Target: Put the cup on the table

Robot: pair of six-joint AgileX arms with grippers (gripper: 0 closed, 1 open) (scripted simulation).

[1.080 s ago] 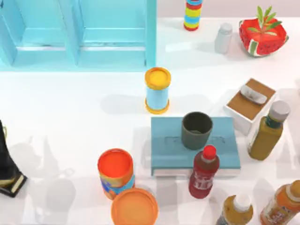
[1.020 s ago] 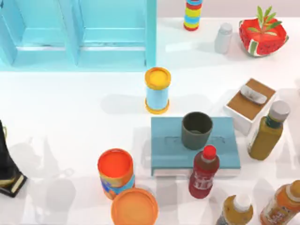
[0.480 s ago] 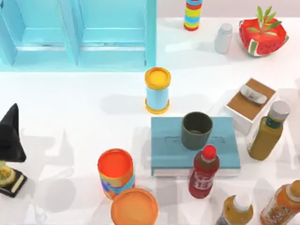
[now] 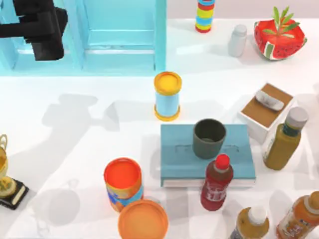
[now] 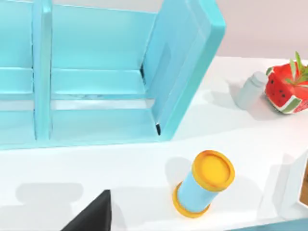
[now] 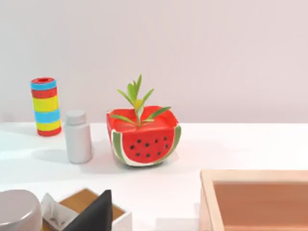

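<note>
The small matte dark grey-green cup [image 4: 209, 138], handleless and slightly tapered, stands upright with its mouth open on the flat teal-blue rectangular book [image 4: 179, 162], toward the book's far edge. The book lies on the glossy white bench [image 4: 75, 149], so the cup is not touching the bench itself. Just beyond the book stands the light-blue can with orange lid [image 4: 167, 95]; just in front of the book's near edge stands a red bottle with a red cap [image 4: 216, 182], and to the book's left an orange patterned canister [image 4: 123, 183].

The left gripper [image 4: 45, 30] hangs well apart from the book, over the light-blue cabinet [image 4: 124, 35] at the far left corner; whether its jaws are apart or together cannot be told.

The left wrist view takes in the cabinet's inside shelves [image 5: 96, 96] and the orange-lidded can [image 5: 204, 187] from the side. The right wrist view looks across the bench's far end at a watermelon-shaped planter with a green sprout [image 6: 143, 137], a small white bottle [image 6: 78, 136] and a striped stack of coloured rings [image 6: 45, 106], with a dark fingertip [image 6: 94, 216] of the right arm at the edge.
</note>
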